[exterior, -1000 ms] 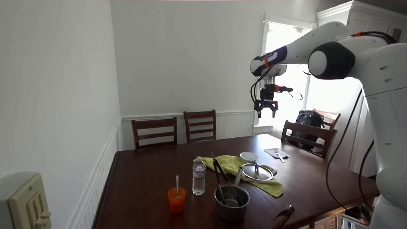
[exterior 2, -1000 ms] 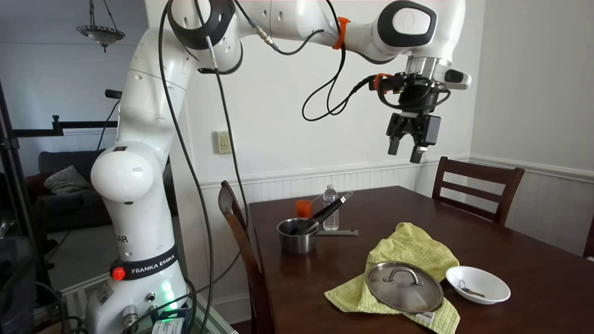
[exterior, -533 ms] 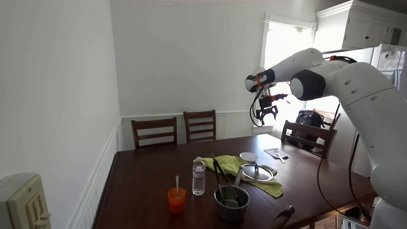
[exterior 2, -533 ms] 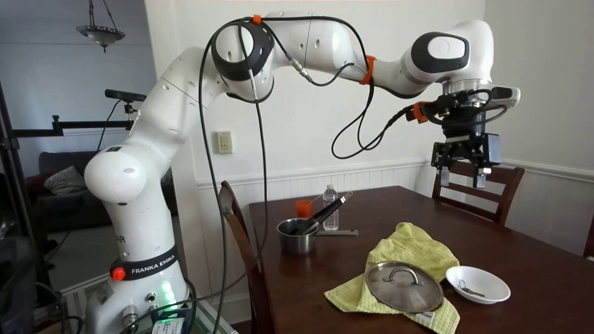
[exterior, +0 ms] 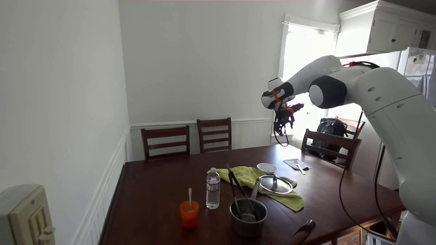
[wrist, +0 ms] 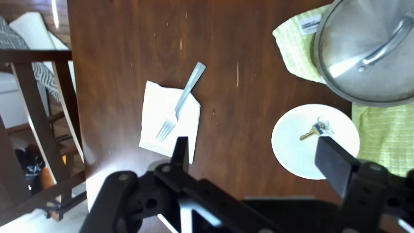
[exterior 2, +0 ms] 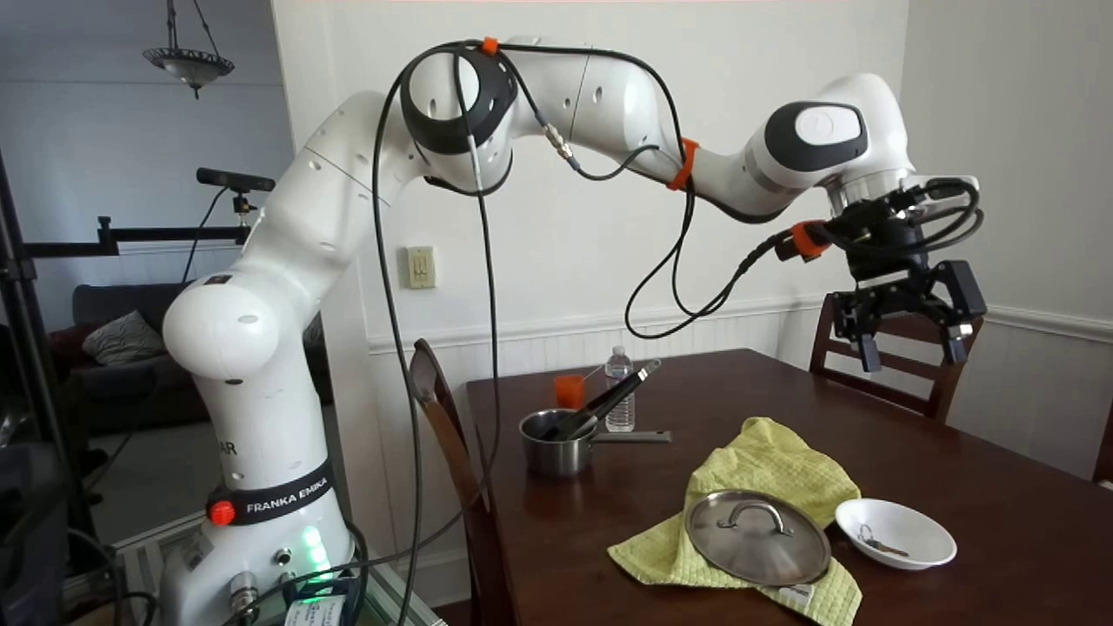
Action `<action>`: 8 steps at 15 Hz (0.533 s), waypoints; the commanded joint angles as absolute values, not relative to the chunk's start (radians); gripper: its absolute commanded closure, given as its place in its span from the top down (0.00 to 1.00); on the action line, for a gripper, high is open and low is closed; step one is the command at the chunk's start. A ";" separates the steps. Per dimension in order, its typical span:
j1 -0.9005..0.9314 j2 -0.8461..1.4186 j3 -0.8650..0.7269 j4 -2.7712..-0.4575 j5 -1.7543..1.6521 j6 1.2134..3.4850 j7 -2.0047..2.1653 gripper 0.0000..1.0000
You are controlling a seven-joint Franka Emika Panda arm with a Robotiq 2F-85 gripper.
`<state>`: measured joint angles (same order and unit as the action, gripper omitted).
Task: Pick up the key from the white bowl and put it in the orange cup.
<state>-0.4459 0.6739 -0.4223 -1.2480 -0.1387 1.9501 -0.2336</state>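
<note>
Gripper: aloft, jaws spread wide!
Key: within the white bowl.
Tabletop: stretching between bowl edge and napkin.

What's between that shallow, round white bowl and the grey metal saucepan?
In an exterior view, a crumpled yellow-green cloth bearing a round metal lid lies between the bowl and the saucepan.

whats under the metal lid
A yellow-green towel lies under the lid, showing past its edge in all three views. What lies beneath its middle is covered, so cannot be seen.
</note>
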 commanded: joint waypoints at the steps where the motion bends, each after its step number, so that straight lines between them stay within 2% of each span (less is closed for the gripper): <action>1: -0.484 0.687 -0.381 -1.356 -0.119 2.224 -0.357 1.00; 3: -0.530 0.727 -0.325 -1.338 -0.054 2.300 -0.444 1.00; 8: -0.647 0.796 -0.117 -1.300 0.013 2.272 -0.645 1.00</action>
<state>-0.5824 0.7581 -0.2151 -1.3312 -0.0380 2.2873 -0.5135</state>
